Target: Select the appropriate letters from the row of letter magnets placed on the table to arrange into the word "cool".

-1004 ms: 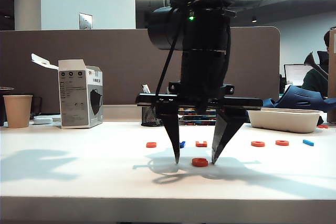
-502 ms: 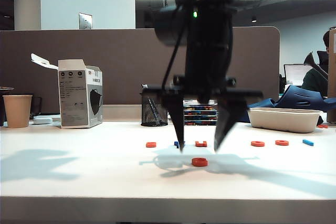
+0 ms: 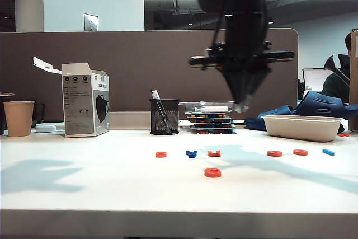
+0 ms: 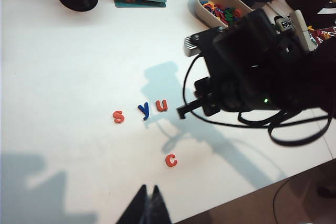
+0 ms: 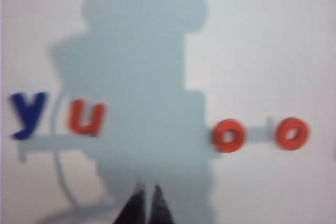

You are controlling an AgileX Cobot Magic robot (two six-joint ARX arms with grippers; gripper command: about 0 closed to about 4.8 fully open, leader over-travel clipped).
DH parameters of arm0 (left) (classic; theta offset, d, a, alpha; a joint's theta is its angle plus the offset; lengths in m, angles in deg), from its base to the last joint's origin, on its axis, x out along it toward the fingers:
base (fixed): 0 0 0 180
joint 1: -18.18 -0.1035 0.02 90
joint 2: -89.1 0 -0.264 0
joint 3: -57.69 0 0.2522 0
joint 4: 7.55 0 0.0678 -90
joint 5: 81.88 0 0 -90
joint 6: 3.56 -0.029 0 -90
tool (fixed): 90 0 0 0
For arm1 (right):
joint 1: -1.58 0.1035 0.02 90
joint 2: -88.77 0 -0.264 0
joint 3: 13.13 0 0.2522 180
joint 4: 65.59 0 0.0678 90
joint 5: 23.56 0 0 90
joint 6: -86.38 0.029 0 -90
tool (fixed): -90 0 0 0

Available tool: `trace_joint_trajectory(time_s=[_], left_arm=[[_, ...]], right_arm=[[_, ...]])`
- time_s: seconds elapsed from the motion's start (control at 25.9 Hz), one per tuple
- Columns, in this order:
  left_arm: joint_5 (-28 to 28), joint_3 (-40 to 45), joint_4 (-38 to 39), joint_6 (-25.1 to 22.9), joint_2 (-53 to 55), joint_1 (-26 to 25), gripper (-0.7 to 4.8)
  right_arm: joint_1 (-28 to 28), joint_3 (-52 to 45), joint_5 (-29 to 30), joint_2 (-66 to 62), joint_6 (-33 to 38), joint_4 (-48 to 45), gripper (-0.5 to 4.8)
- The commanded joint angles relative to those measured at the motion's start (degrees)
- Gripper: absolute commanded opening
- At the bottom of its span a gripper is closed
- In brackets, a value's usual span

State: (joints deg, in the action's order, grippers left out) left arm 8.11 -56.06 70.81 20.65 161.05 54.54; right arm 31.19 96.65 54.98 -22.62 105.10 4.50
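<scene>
Table point(image 3: 84, 186) white, partition behind | right claw point(image 3: 241, 104) shut aloft | left claw point(image 4: 148, 205) shut

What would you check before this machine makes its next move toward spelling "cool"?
1. Orange-red letter c magnet lies alone in front of the row: ok.
2. Two orange-red ring-shaped o magnets lie free in the row: ok.
3. Light-blue straight bar magnet at the row's right end, uncovered: ok.
4. Right gripper high above the white table, jaws shut, nothing held: not ok for grasping; open first.
5. Left gripper near the table's front edge, jaws shut, away from the letters: ok.
</scene>
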Motion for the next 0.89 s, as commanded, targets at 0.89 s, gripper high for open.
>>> trace_joint_trajectory(time_s=[0.89], left_arm=[[0.22,-0.15,0.09,-0.2,-0.17,-0.07,-0.04]], right_arm=[[-17.49,-0.5,26.34,-6.75,-9.97,0.46,-0.06]])
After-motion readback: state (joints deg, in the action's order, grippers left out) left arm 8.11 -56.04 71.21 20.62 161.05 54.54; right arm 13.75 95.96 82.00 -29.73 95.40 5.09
